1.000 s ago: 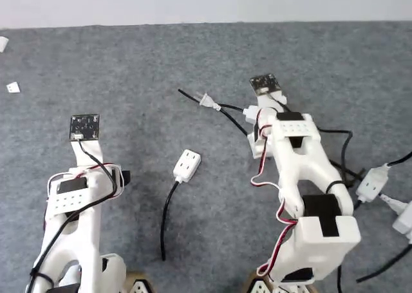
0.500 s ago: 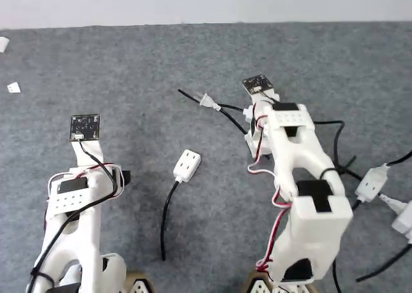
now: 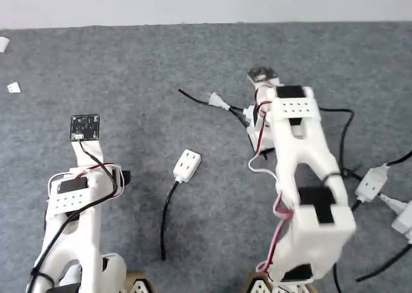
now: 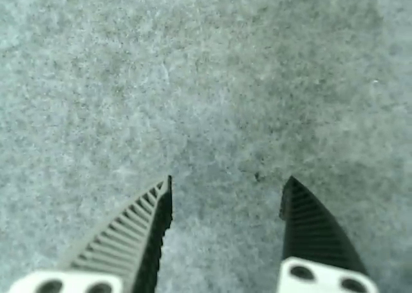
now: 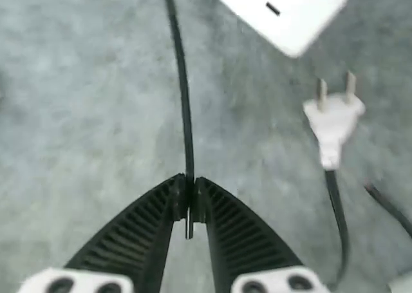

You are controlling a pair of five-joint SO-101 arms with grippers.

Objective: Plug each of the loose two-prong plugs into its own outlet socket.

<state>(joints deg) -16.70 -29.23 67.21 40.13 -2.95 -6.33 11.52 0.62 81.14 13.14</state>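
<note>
Two end effectors are on inspection. The left end effector stands wide apart over bare grey tabletop, holding nothing. The right end effector is pinched tight on a black cord. A white two-prong plug lies loose near that cord, its prongs towards a white outlet socket but apart from it. Judgement: a fetching step is in hand and this plug is not seated. The next move calls for a grip on the plug body and prongs squared to the slots.
</note>
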